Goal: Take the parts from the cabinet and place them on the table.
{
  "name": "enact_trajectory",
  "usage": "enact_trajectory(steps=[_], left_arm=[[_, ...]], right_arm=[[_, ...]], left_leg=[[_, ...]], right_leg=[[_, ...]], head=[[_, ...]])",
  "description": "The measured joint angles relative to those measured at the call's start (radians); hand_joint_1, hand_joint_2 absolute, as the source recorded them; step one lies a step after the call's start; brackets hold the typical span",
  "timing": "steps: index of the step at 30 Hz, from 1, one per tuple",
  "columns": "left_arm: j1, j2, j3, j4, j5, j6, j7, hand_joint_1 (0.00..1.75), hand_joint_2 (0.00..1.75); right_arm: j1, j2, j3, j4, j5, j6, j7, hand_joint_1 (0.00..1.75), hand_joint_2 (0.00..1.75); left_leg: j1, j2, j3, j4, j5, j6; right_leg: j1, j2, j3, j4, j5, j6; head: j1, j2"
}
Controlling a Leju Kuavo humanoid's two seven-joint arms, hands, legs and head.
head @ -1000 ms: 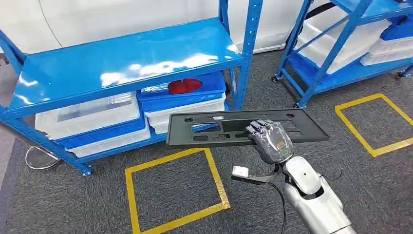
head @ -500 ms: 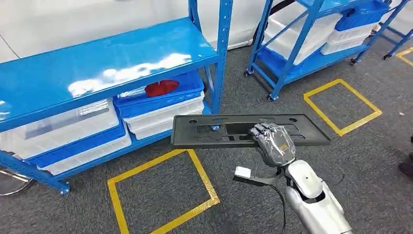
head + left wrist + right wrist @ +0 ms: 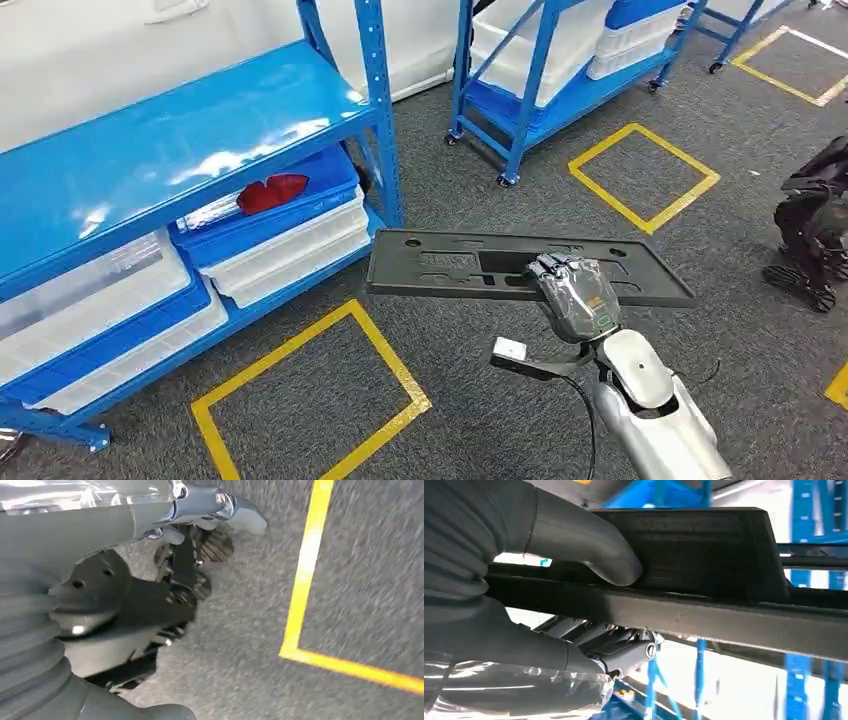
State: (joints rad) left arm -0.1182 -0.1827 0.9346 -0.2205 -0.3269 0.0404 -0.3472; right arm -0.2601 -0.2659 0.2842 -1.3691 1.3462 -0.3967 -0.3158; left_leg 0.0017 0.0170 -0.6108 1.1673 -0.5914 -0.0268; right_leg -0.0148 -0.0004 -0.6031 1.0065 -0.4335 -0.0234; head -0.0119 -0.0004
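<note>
A long flat black plastic panel [image 3: 450, 265] with several cut-outs hangs level above the grey carpet, in front of the blue cabinet [image 3: 150, 150]. My right hand [image 3: 578, 295] grips its near edge right of the middle, fingers over the top. In the right wrist view the thumb [image 3: 589, 545] presses on one face of the panel [image 3: 704, 545] and the darker fingers [image 3: 624, 650] wrap under it. My left hand [image 3: 190, 560] hangs over the carpet beside a yellow tape line [image 3: 305, 570], holding nothing.
White and blue bins [image 3: 280, 235] sit on the cabinet's low shelf, one with a red thing [image 3: 272, 190] in it. A second blue rack [image 3: 540, 70] stands behind. Yellow tape squares [image 3: 310, 400] [image 3: 645, 175] mark the floor. A dark bulky object [image 3: 815, 230] stands at the right edge.
The whole picture has slid left, so the camera has turned right. The panel stays in my right hand in the same grip. The dark object has come into view at the right.
</note>
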Motion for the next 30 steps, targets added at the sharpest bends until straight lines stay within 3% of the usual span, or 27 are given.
enact_trajectory(steps=[1, 2, 3, 4, 5, 6, 7, 8, 10, 12, 13, 14, 15, 16, 17, 18, 19, 20, 21, 22, 23, 24, 27, 28, 29, 30], left_arm=[[0.003, 0.0, 0.0, 0.0, 0.0, 0.0, 0.001, 0.0, 1.75], [0.007, 0.0, 0.0, 0.0, 0.0, 0.0, 0.001, 0.0, 1.75], [0.01, 0.0, 0.0, 0.0, 0.0, 0.0, 0.001, 0.0, 1.75], [0.011, 0.0, 0.0, 0.0, 0.0, 0.0, 0.001, 0.0, 1.75], [0.011, 0.0, 0.0, 0.0, 0.001, 0.0, 0.001, 0.0, 1.75], [0.011, 0.0, 0.0, 0.0, 0.001, 0.0, 0.0, 0.0, 1.75], [0.012, 0.0, 0.0, 0.0, 0.0, 0.0, 0.0, 0.0, 1.75], [0.013, 0.001, 0.0, 0.0, 0.0, 0.001, 0.0, 0.0, 1.75], [0.012, 0.002, 0.0, 0.0, 0.0, 0.002, -0.001, 0.0, 1.75], [0.012, 0.001, 0.0, 0.0, 0.0, 0.002, -0.001, 0.0, 1.75], [0.01, 0.001, 0.0, 0.0, 0.0, 0.002, -0.002, 0.0, 1.75], [0.01, 0.0, 0.0, 0.0, 0.0, 0.001, -0.002, 0.0, 1.75], [0.012, 0.0, 0.0, 0.0, 0.0, 0.001, -0.002, 0.0, 1.75], [0.014, 0.0, 0.0, 0.0, 0.0, 0.001, -0.002, 0.0, 1.75], [0.016, 0.0, 0.0, 0.0, 0.0, 0.001, -0.002, 0.0, 1.75], [0.016, 0.0, 0.0, 0.0, 0.0, 0.001, -0.001, 0.0, 1.75], [0.016, 0.0, 0.0, 0.0, 0.0, 0.002, -0.001, 0.0, 1.75], [0.015, 0.0, 0.0, 0.0, 0.0, 0.003, -0.001, 0.0, 1.75], [0.014, 0.0, 0.0, 0.0, 0.0, 0.003, -0.001, 0.0, 1.75], [0.013, 0.0, 0.0, 0.0, -0.001, 0.004, -0.002, 0.0, 1.75], [0.013, 0.0, 0.0, 0.0, -0.001, 0.003, -0.002, 0.0, 1.75], [0.013, 0.001, 0.0, 0.0, -0.003, 0.004, -0.002, 0.0, 1.75], [0.011, 0.001, 0.0, 0.0, -0.004, 0.003, -0.002, 0.0, 1.75], [0.01, 0.002, 0.0, 0.0, -0.005, 0.001, -0.002, 0.0, 1.75], [0.01, 0.002, 0.0, 0.0, -0.006, 0.0, -0.002, 0.0, 1.75], [0.011, 0.002, 0.0, 0.0, -0.006, -0.001, -0.001, 0.0, 1.75]], right_arm=[[0.005, 0.0, 0.0, 0.0, 0.0, 0.0, -0.001, 1.75, 1.75], [0.01, 0.0, 0.0, 0.0, 0.0, 0.002, -0.001, 1.75, 1.75], [0.015, 0.0, 0.0, 0.0, 0.0, 0.003, -0.002, 1.75, 1.75], [0.018, 0.0, -0.001, 0.0, 0.0, 0.006, -0.003, 1.75, 1.75], [0.018, 0.0, -0.002, 0.0, -0.001, 0.009, -0.004, 1.75, 1.75], [0.017, 0.0, -0.003, 0.0, -0.002, 0.011, -0.004, 1.75, 1.75], [0.017, 0.0, -0.005, 0.001, -0.003, 0.011, -0.005, 1.75, 1.75], [0.014, 0.001, -0.005, 0.001, -0.003, 0.012, -0.005, 1.75, 1.75], [0.016, 0.001, -0.01, 0.003, -0.004, 0.014, -0.004, 1.75, 1.75], [0.019, 0.0, -0.015, 0.003, -0.004, 0.014, -0.004, 1.75, 1.75], [0.02, 0.0, -0.016, 0.003, -0.005, 0.014, -0.006, 1.75, 1.75], [0.017, 0.0, -0.017, 0.004, -0.005, 0.014, -0.006, 1.75, 1.75], [0.014, 0.0, -0.017, 0.004, -0.005, 0.014, -0.006, 1.75, 1.75], [0.015, 0.0, -0.017, 0.005, -0.005, 0.014, -0.005, 1.75, 1.75], [0.016, 0.0, -0.017, 0.006, -0.005, 0.014, -0.005, 1.75, 1.75], [0.017, 0.0, -0.017, 0.009, -0.005, 0.014, -0.005, 1.75, 1.75], [0.019, 0.0, -0.018, 0.011, -0.006, 0.014, -0.006, 1.75, 1.75], [0.02, 0.0, -0.018, 0.011, -0.007, 0.014, -0.006, 1.75, 1.75], [0.02, 0.0, -0.02, 0.011, -0.008, 0.014, -0.007, 1.75, 1.75], [0.019, 0.0, -0.022, 0.011, -0.011, 0.013, -0.007, 1.75, 1.75], [0.018, 0.0, -0.024, 0.011, -0.012, 0.013, -0.007, 1.75, 1.75], [0.019, 0.0, -0.024, 0.01, -0.014, 0.012, -0.007, 1.75, 1.75], [0.023, -0.001, -0.024, 0.011, -0.015, 0.012, -0.007, 1.75, 1.75], [0.025, -0.001, -0.024, 0.011, -0.014, 0.012, -0.007, 1.75, 1.75], [0.023, 0.0, -0.024, 0.01, -0.014, 0.012, -0.007, 1.75, 1.75], [0.023, 0.001, -0.023, 0.009, -0.014, 0.012, -0.007, 1.75, 1.75]], left_leg=[[0.002, -0.007, -0.038, 0.086, -0.036, -0.003], [0.002, -0.008, -0.067, 0.149, -0.053, -0.004], [0.003, -0.008, -0.075, 0.164, -0.043, -0.005], [0.003, -0.008, -0.059, 0.126, -0.011, -0.004], [0.005, -0.011, -0.022, 0.046, 0.038, -0.002], [0.008, -0.029, 0.024, -0.057, 0.091, 0.002], [0.011, -0.075, 0.056, -0.138, 0.12, 0.008], [0.014, -0.103, 0.064, -0.156, 0.11, 0.01], [0.009, -0.087, 0.065, -0.162, 0.108, 0.014], [0.014, -0.064, 0.069, -0.174, 0.118, 0.03], [0.014, -0.049, 0.071, -0.181, 0.123, 0.039], [0.012, -0.038, 0.07, -0.182, 0.124, 0.046], [0.008, -0.025, 0.068, -0.182, 0.124, 0.048], [0.006, -0.011, 0.067, -0.181, 0.123, 0.05], [0.004, 0.002, 0.066, -0.18, 0.123, 0.05], [0.003, 0.014, 0.065, -0.179, 0.122, 0.051], [0.002, 0.026, 0.065, -0.178, 0.121, 0.051], [0.001, 0.037, 0.065, -0.177, 0.12, 0.049], [0.001, 0.048, 0.066, -0.175, 0.117, 0.046], [-0.001, 0.056, 0.068, -0.172, 0.114, 0.041], [-0.009, 0.064, 0.067, -0.17, 0.11, 0.035], [-0.01, 0.071, 0.068, -0.169, 0.108, 0.031], [-0.009, 0.101, 0.076, -0.171, 0.104, 0.016], [-0.004, 0.081, 0.073, -0.163, 0.091, 0.009], [-0.001, 0.036, 0.058, -0.124, 0.06, 0.005], [0.001, 0.009, 0.028, -0.053, 0.019, 0.002]], right_leg=[[0.001, 0.011, -0.001, 0.0, 0.001, -0.001], [0.001, 0.023, -0.002, 0.0, 0.001, -0.001], [0.001, 0.037, -0.001, 0.001, 0.001, -0.001], [0.0, 0.05, -0.001, 0.002, 0.002, 0.0], [0.0, 0.066, 0.0, 0.003, 0.002, 0.001], [0.0, 0.08, 0.001, 0.005, 0.002, 0.004], [-0.002, 0.089, 0.0, 0.006, 0.002, 0.007], [0.003, 0.099, -0.006, 0.01, 0.004, 0.015], [-0.007, 0.12, -0.018, 0.006, 0.013, 0.03], [-0.005, 0.137, -0.02, 0.0, 0.019, 0.047], [-0.006, 0.085, -0.025, 0.014, 0.006, 0.046], [-0.001, 0.037, -0.048, 0.06, -0.029, 0.047], [-0.001, 0.017, -0.086, 0.143, -0.073, 0.051], [-0.003, 0.01, -0.125, 0.231, -0.111, 0.054], [-0.004, 0.009, -0.156, 0.299, -0.133, 0.056], [-0.006, 0.008, -0.166, 0.324, -0.133, 0.058], [-0.007, 0.005, -0.149, 0.297, -0.111, 0.058], [-0.008, 0.001, -0.112, 0.232, -0.077, 0.057], [-0.007, -0.016, -0.052, 0.126, -0.033, 0.054], [-0.004, -0.058, 0.002, 0.031, -0.007, 0.05], [0.011, -0.081, 0.009, 0.012, -0.023, 0.041], [0.009, -0.062, 0.006, 0.008, -0.017, 0.033], [0.008, -0.03, 0.002, 0.004, -0.013, 0.019], [0.001, -0.021, 0.006, -0.001, -0.008, 0.012], [0.001, -0.012, 0.005, -0.002, -0.007, 0.008], [0.001, -0.004, 0.005, -0.002, -0.006, 0.005]], head=[[0.001, 0.0], [0.0, 0.0], [0.001, 0.0], [0.0, 0.0], [0.001, 0.0], [0.0, 0.0], [0.001, 0.0], [0.003, 0.0], [0.002, 0.0], [0.002, 0.0], [0.002, 0.0], [0.006, 0.0], [0.007, 0.0], [0.006, 0.0], [0.007, 0.0], [0.006, 0.0], [0.007, 0.0], [0.006, 0.0], [0.006, 0.0], [0.007, 0.0], [0.006, 0.0], [0.004, 0.0], [0.005, 0.0], [0.006, 0.0], [0.004, 0.0], [0.004, 0.0]])
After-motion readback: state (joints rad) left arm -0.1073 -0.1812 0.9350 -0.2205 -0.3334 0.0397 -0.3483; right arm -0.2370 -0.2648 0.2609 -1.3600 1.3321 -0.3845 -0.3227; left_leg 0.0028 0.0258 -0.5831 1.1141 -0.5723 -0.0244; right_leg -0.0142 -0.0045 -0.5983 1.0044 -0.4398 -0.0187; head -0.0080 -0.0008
